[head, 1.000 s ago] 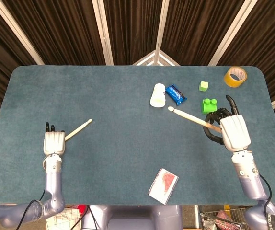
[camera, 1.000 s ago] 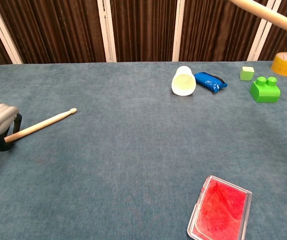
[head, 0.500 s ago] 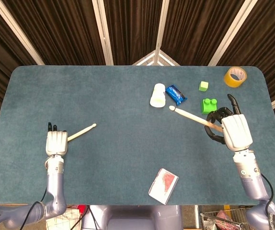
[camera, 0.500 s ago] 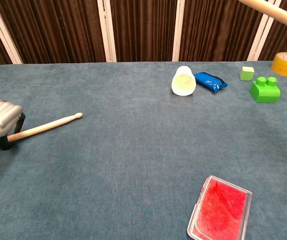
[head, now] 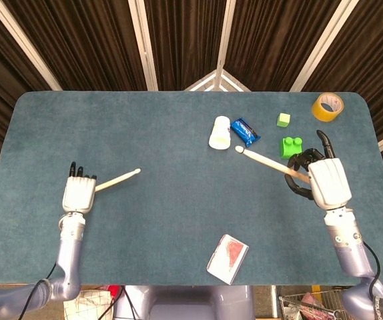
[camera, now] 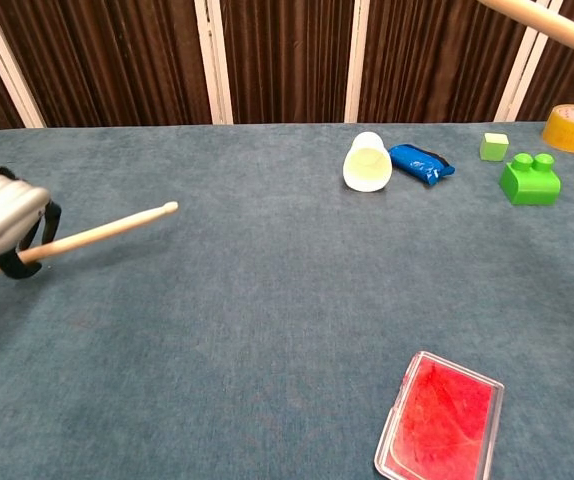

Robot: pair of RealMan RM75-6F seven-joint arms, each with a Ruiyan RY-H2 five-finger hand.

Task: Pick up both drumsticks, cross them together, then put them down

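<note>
Because the sticks have to meet tip to tip, I grip each near its butt so the long end stays free: my left hand point(head: 78, 194) is clamped on the left drumstick point(head: 119, 179), its tip aimed toward the bench point(head: 165, 133) centre, and my right hand point(head: 327, 184) is wrapped around the right drumstick point(head: 263, 162), angled back across, just beside the green brick point(head: 290, 146). Both sticks look lifted, well apart, not yet crossed.

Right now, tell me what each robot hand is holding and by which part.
The left robot hand holds one drumstick by its butt end. The right robot hand holds the other drumstick near its butt end.
</note>
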